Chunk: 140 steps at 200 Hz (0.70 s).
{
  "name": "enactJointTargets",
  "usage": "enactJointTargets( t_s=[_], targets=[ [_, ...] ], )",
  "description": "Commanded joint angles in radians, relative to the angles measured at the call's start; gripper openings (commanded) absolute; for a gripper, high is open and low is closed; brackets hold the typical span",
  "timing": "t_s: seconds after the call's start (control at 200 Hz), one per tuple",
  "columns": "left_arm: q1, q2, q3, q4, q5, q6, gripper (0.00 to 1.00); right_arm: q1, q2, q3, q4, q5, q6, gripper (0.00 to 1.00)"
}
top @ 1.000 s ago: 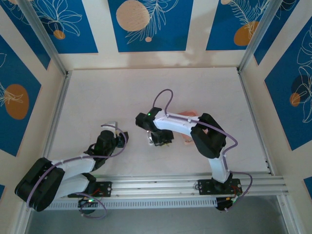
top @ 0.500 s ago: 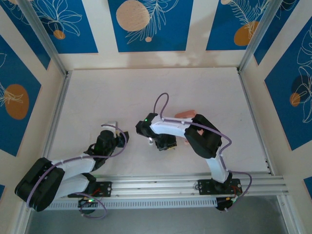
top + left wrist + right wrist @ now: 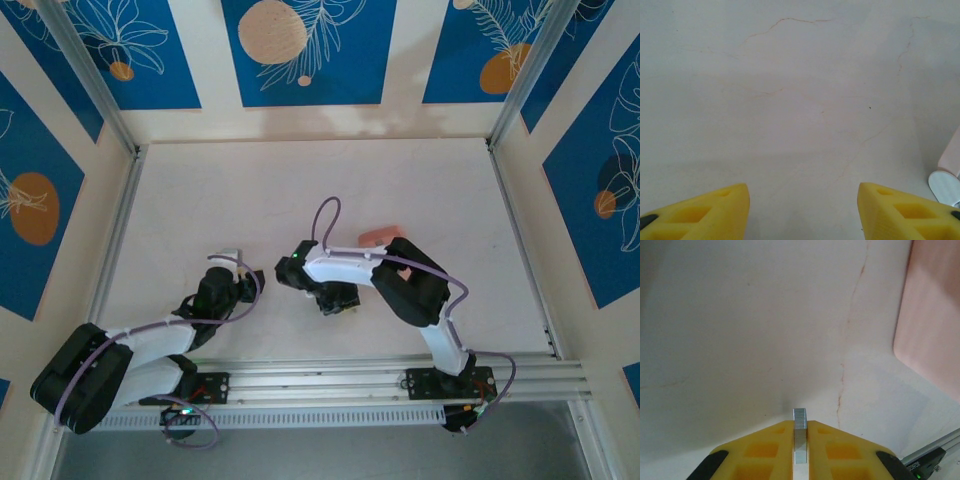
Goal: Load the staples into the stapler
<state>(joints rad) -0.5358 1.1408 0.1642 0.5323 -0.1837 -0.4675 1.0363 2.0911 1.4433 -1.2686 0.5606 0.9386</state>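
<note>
Top view first. The pink tray (image 3: 378,234) is our marker on the pale desk (image 3: 300,180), and the right arm lies over most of it, so we see just its far edge. The right fingers (image 3: 335,298) sit low over the desk, near the tray on its near-left side. The left fingers (image 3: 245,280) are well to the left of the tray. From up here we can't tell how either pair stands.

Over to the left wrist. The left fingers (image 3: 725,205) are spread apart with nothing between them, only bare desk (image 3: 790,100) below. A small pale object (image 3: 946,184) with a rounded grey-white end peeks in at the right edge, and we can't tell what it is.

Now the right wrist, and here's the action. The right fingers (image 3: 785,440) are pressed together on the staples (image 3: 799,435), a thin grey metal strip standing upright in the pinch with its top poking out past the tips. The tray (image 3: 935,315) is off to the right, clear of the staples, with open desk (image 3: 740,340) between them.
</note>
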Motion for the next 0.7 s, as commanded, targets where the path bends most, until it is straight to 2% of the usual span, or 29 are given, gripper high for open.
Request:
enactJointTargets(
  t_s=[0.0,0.695],
  targets=[
    [0.012,0.007,0.012,0.007,0.022,0.017,0.60,0.017,0.014,0.000,-0.016,0.021,0.042,0.14],
    [0.011,0.007,0.009,0.003,0.021,0.021,0.60,0.063,0.038,0.041,0.009,-0.002,0.044,0.17]
  ],
)
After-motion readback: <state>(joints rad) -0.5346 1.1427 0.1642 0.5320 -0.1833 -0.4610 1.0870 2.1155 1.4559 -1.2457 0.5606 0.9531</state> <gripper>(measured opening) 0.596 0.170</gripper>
